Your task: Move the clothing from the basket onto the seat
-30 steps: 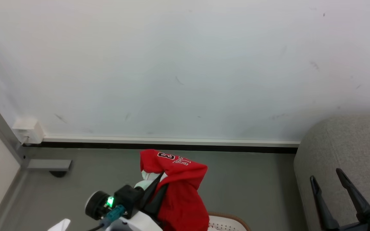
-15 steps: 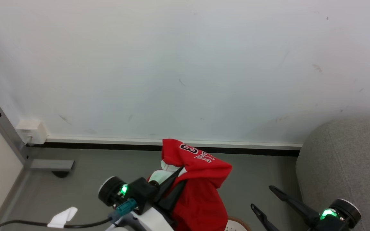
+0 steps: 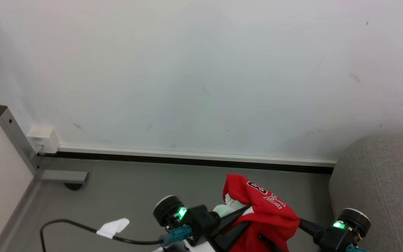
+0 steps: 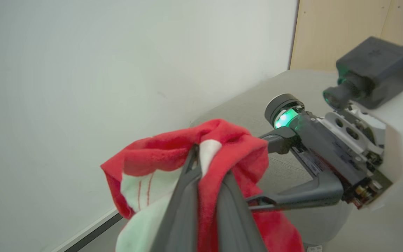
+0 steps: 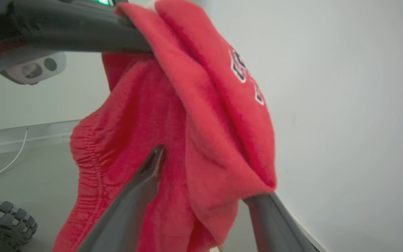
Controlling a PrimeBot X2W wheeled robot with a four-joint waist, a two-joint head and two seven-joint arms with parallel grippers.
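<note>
One red bundle of clothing (image 3: 265, 214) pinched tight in my left gripper (image 4: 209, 163), my right gripper (image 5: 206, 175) spread apart against its folds, seat (image 3: 380, 175) near.

head camera high, both wrist cameras near clothing (image 3: 271, 213)

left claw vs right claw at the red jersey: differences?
Left claw is shut, pinching the bunched red-and-white soft jersey; right claw is open, straddling the hanging cloth without clamping it. Left claw reaches in from the head view's left, right claw from its right. Both meet at the same garment.
</note>
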